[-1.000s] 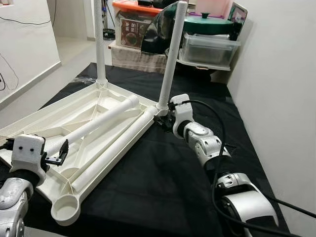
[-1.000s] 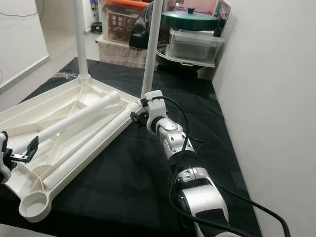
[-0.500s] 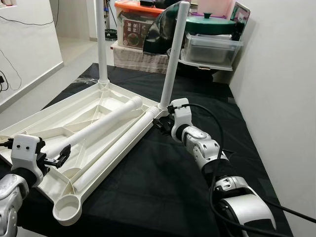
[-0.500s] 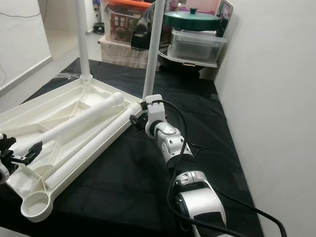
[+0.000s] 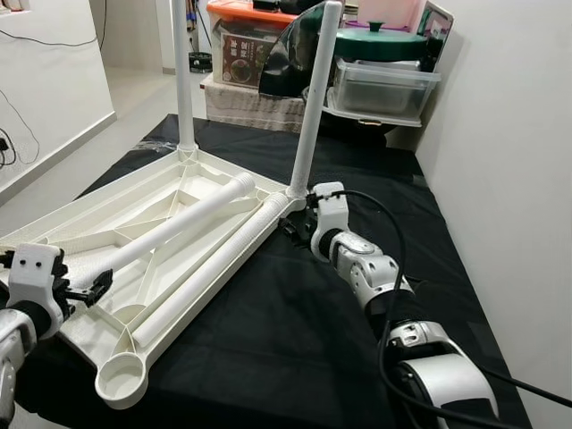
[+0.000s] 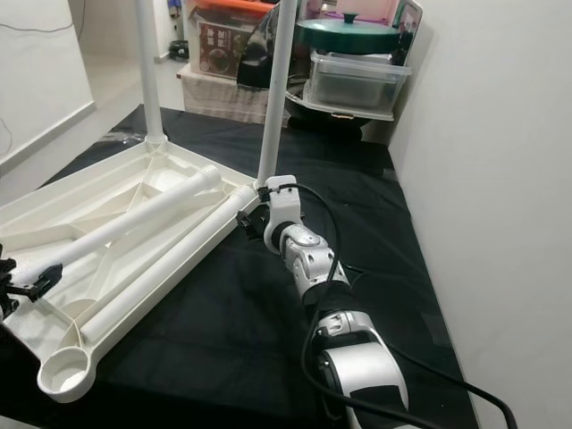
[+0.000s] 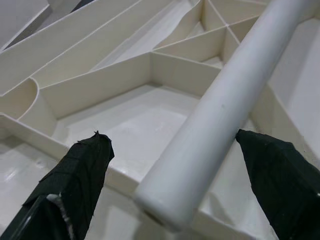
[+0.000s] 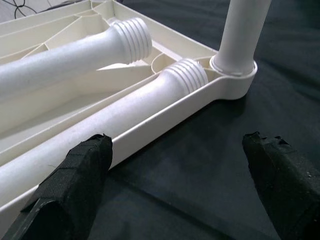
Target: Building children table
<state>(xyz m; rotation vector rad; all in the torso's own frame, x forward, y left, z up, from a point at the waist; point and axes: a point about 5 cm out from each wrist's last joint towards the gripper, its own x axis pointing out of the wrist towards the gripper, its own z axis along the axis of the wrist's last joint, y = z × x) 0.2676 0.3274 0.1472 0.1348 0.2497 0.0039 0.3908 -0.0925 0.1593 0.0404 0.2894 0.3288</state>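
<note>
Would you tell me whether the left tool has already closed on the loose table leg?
No, the left tool is open, its fingers apart on either side of the loose leg.

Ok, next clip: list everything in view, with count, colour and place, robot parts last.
tabletop: one, white, upside down on the cloth
upright legs: two, white, screwed into the far corners
loose legs: two, white, lying inside the tabletop
empty socket: one, white, near corner
cloth: one, black, under everything
pot lid: one, green, on the clear tubs behind
clear tubs: stacked, against the right wall
left gripper: fingers open around a loose leg's end
right gripper: fingers open, by the right upright leg's base
</note>
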